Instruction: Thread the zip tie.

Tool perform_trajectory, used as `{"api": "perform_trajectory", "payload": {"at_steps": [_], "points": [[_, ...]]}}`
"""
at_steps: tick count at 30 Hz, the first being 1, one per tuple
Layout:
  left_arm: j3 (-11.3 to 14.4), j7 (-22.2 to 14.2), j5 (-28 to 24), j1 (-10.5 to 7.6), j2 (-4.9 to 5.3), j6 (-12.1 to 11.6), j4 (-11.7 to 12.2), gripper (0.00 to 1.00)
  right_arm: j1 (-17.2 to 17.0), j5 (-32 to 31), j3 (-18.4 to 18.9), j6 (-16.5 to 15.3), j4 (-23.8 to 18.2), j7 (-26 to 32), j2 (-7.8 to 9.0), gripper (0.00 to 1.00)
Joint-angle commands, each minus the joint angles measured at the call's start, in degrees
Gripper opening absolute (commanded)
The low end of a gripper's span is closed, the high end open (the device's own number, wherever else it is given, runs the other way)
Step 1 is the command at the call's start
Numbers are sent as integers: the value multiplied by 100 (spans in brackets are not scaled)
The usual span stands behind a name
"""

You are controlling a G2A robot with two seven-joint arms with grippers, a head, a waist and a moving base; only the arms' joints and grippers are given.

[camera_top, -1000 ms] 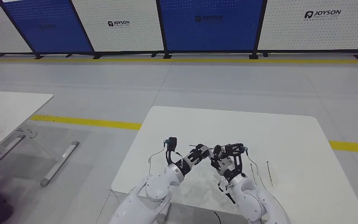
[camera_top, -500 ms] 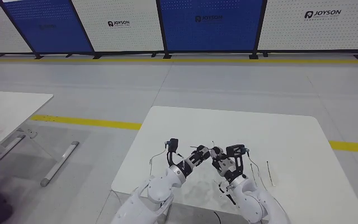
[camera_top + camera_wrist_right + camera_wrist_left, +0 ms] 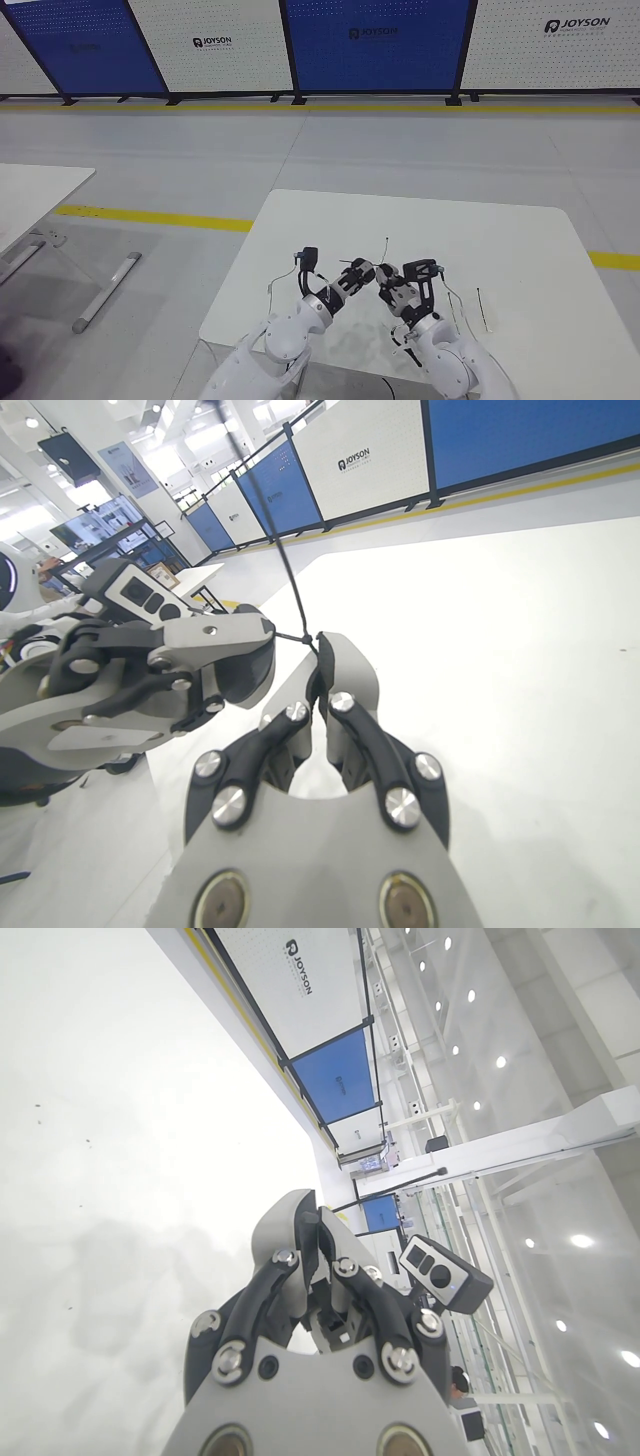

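- Top view: the left gripper [image 3: 362, 272] and right gripper [image 3: 386, 281] meet tip to tip above the near part of the white surface [image 3: 500, 230]. They are probably brought this close so both can work on one small joint. The zip tie [image 3: 386, 250] rises from between them as a thin dark strap held off the surface. A second thin dark strip [image 3: 484, 308] lies flat off to the right, well apart from both grippers.
- Left wrist view: the left gripper [image 3: 316, 1217] has its fingers pressed together. Past its tips, the zip tie [image 3: 422, 1177] stretches away to a small blocky end.
- Right wrist view: the right gripper [image 3: 316, 650] is also pinched together, with the zip tie [image 3: 287, 565] clamped right at its tips. The long strap runs up and away from there. A short length bridges across to the left gripper [image 3: 267, 635], which nips it. I judge that two grips this close together keep the limp strap stiff enough to aim.
- The only receptacle in this job is the tie's own locking slot, and I cannot tell whether the tail sits in it.
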Motion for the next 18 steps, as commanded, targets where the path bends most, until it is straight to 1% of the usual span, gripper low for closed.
{"api": "perform_trajectory", "payload": {"at_steps": [1,10,11,12,14,18], "points": [[-10,5,-26,9,2,-24,-15,0,11,-6,-13,4,20,19,-1,0],[-40,27,-40,29,12,-36,-39,0,23,58,-30,1,69,14,-3,0],[-39,28,-37,28,13,-33,-38,0,20,63,-27,-3,68,12,-2,12],[-36,26,-32,27,13,-30,-33,0,17,68,-23,-7,63,7,0,15],[-26,24,-21,24,14,-29,-23,0,10,75,-16,-15,49,-7,2,18],[-5,29,-12,17,13,-31,-9,0,2,80,-2,-9,28,-30,7,18]]}}
